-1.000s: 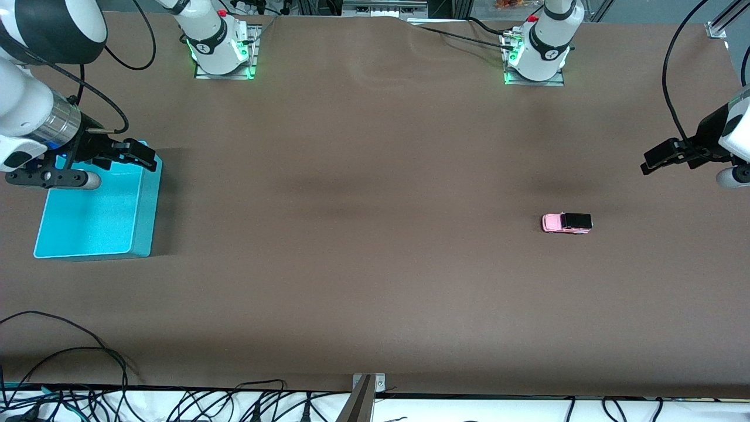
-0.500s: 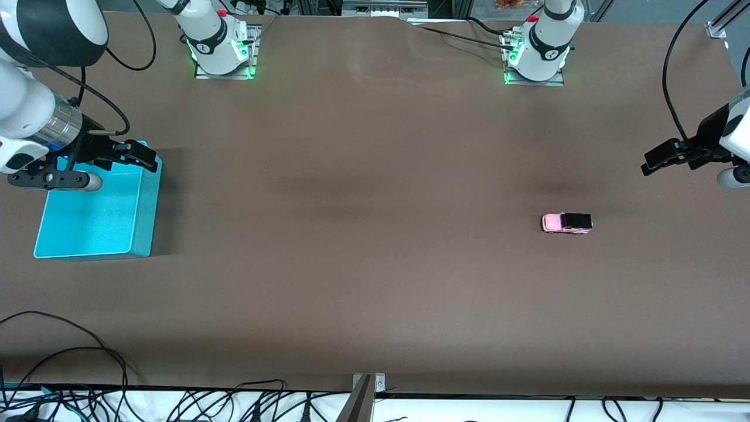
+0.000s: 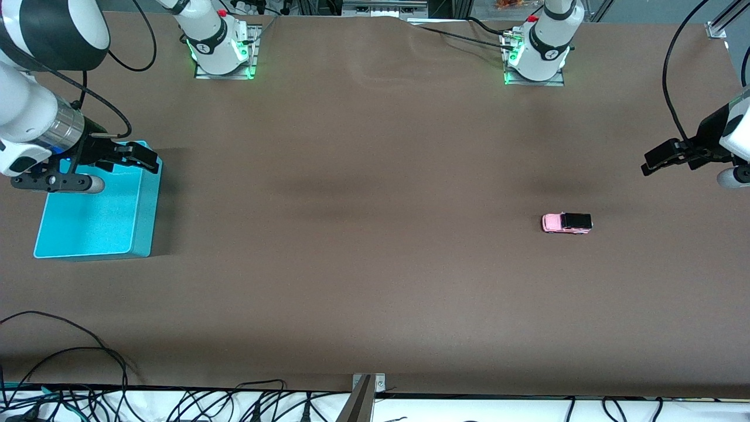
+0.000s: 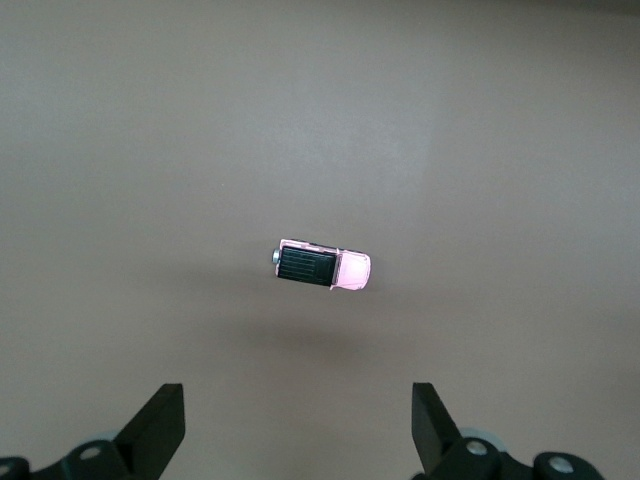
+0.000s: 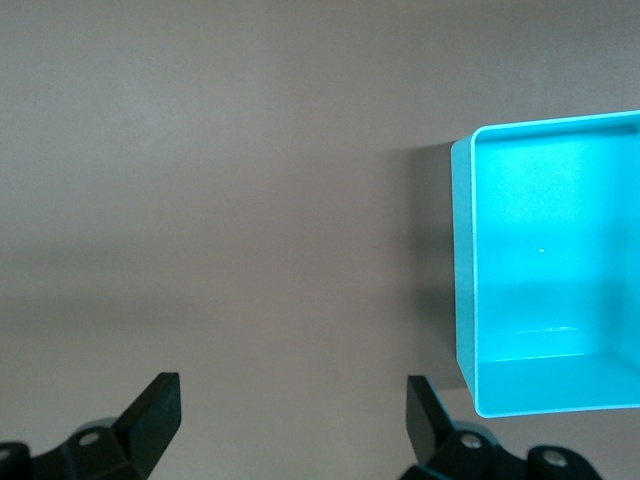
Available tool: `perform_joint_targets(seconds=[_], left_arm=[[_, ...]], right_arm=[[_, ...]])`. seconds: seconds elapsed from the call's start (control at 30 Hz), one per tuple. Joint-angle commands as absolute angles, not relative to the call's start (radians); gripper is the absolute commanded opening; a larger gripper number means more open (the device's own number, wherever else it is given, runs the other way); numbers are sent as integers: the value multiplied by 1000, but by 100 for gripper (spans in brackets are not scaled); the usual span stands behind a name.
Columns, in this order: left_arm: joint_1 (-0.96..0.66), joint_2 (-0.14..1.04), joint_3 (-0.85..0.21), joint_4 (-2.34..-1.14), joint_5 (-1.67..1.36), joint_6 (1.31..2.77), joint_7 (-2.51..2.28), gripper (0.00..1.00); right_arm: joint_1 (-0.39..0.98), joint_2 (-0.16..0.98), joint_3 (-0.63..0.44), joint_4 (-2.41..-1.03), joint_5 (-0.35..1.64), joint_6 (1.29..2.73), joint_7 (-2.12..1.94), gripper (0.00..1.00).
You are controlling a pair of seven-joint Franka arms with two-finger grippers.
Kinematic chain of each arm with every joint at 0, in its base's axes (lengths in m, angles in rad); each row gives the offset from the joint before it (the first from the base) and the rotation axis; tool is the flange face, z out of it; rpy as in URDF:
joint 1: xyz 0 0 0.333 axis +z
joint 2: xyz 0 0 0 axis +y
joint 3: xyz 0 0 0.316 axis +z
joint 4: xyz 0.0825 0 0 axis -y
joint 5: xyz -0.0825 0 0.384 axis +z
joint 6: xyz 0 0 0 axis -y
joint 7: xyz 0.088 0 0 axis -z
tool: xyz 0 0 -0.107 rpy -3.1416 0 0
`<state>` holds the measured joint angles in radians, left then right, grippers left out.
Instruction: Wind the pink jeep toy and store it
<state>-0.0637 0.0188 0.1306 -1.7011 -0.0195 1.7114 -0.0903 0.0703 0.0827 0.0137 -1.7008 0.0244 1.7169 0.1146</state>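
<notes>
1. Brown table (image 3: 375, 246) lying bare except for jeep (image 3: 566, 223) and bin (image 3: 146, 205).
2. Jeep sitting on its wheels toward the left arm's end, well apart from the bin at the right arm's end.
3. Long axis running along the table's length, pink hood pointing toward the bin end, black roof toward the left arm's end.
4. Left gripper (image 3: 659, 161) hanging spread wide and empty over the table, near the jeep; jeep showing centred between the fingers in the left wrist view (image 4: 323, 267).
5. Right gripper (image 3: 143, 158) hovering spread and empty high above the table beside the bin, waiting.
6. Likely falling to the left arm, clearly nearer: dropping over the jeep, fingers closing across its short width.
</notes>
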Motion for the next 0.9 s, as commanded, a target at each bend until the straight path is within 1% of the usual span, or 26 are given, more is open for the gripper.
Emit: perform_joint_targets(seconds=[0.0, 0.3, 0.87], left_arm=[[-61, 23, 135, -1687, -34, 1712, -66, 100], [-61, 23, 135, -1686, -34, 1712, -66, 100], [-61, 23, 135, -1686, -34, 1712, -66, 100]], right_arm=[[69, 100, 14, -1675, 11, 1704, 117, 100], [69, 104, 14, -1654, 14, 1703, 114, 100], [69, 106, 14, -1654, 14, 1703, 115, 100]])
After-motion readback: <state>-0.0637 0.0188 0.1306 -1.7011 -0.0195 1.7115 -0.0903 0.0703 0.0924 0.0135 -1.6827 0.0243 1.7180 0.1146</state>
